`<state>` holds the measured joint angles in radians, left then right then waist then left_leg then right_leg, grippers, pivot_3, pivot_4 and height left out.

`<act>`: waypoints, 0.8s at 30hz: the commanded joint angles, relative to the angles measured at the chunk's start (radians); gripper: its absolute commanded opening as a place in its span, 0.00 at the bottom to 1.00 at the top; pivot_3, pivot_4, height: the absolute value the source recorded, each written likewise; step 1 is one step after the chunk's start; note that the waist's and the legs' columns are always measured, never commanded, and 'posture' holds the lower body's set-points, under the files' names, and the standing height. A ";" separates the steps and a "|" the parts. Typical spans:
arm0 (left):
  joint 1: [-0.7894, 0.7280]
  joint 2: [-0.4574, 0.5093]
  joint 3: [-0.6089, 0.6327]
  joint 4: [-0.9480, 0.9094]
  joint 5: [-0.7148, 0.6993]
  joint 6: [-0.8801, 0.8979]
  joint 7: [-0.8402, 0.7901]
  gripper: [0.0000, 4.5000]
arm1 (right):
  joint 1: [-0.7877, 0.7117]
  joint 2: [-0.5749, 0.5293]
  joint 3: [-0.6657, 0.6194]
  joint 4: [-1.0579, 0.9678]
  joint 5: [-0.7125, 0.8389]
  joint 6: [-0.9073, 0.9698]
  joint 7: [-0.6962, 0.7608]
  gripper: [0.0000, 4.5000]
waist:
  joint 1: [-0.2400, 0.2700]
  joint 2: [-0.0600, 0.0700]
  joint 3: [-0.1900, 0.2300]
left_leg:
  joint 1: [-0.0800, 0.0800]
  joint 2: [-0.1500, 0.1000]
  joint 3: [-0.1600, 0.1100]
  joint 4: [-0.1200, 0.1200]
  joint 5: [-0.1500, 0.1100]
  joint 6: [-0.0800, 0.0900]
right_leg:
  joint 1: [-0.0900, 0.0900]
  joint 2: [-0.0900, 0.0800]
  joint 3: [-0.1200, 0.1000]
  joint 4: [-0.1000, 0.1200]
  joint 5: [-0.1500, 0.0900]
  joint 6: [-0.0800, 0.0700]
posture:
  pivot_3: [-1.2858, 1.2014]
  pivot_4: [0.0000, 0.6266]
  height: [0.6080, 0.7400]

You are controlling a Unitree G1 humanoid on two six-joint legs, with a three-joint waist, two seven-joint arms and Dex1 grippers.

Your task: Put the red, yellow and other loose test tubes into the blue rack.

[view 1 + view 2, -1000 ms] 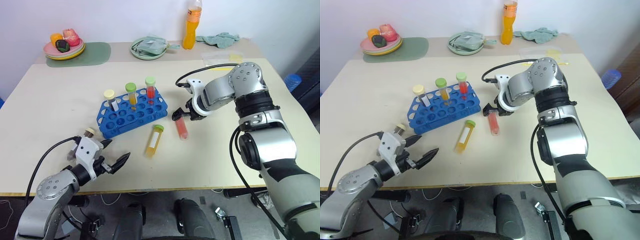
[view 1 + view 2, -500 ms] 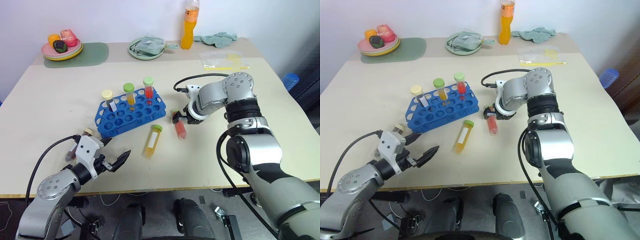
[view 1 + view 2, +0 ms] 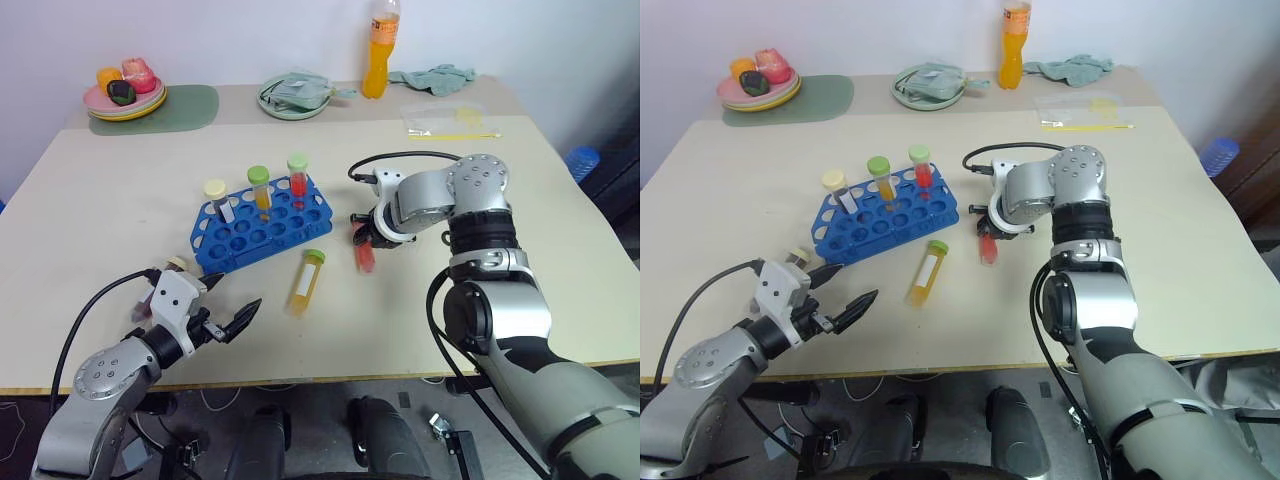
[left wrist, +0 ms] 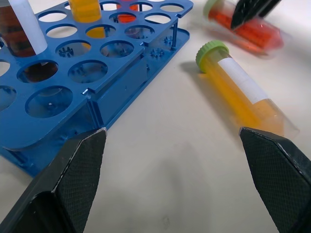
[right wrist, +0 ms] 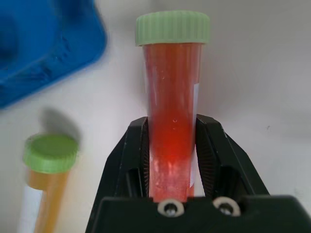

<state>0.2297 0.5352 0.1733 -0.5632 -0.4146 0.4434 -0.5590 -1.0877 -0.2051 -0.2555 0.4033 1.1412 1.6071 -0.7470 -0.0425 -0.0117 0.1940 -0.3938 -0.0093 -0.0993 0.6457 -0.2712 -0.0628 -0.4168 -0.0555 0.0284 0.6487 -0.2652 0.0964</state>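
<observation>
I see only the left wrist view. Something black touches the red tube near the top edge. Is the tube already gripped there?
Observer: Yes. The right wrist view shows the right gripper with jaws shut on the red tube, gripping the body below its green cap.
Operator: How many tubes stand in the rack? My view cuts them.
Observer: Three stand in the blue rack, along its far side: one with a yellow cap, one orange with a green cap, one red.
Operator: And my own jaws?
Observer: The left gripper is open, hovering near the table's front edge, short of the yellow tube.
</observation>
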 commanded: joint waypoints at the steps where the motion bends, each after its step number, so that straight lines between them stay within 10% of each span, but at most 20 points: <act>1: 0.017 -0.003 0.031 -0.023 0.008 -0.030 0.011 1.00 | 0.097 -0.084 0.093 -0.468 0.018 -0.107 0.313 0.26 | 0.000 0.001 0.000 | -0.001 0.000 0.000 0.000 0.000 0.000 | -0.001 0.000 0.000 0.000 0.000 0.000 | 0.52 0.24 1.00; 8: -0.033 -0.035 0.027 0.028 0.028 -0.059 0.050 1.00 | 0.473 -0.222 0.526 -0.797 -0.520 -1.018 1.066 0.26 | -0.008 0.000 0.000 | 0.003 0.002 0.000 0.000 -0.001 0.001 | 0.003 0.003 0.000 -0.002 0.000 0.000 | 0.52 0.24 1.00; 24: 0.011 -0.041 0.053 -0.014 0.023 -0.123 0.035 1.00 | 0.344 0.190 0.476 0.033 -0.922 -1.683 1.123 0.26 | 0.000 0.000 -0.001 | 0.003 0.008 0.012 0.000 0.000 -0.001 | -0.006 0.008 0.012 0.002 0.003 -0.004 | 0.52 0.24 1.00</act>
<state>0.2357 0.4887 0.2002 -0.5361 -0.3825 0.3390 -0.5218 -0.7167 -0.0282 0.2495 0.4469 0.2302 -0.0331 0.3705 -0.0429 -0.0118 0.1935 -0.3906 -0.0014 -0.0874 0.6456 -0.2713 -0.0635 -0.4226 -0.0471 0.0410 0.6511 -0.2619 0.0927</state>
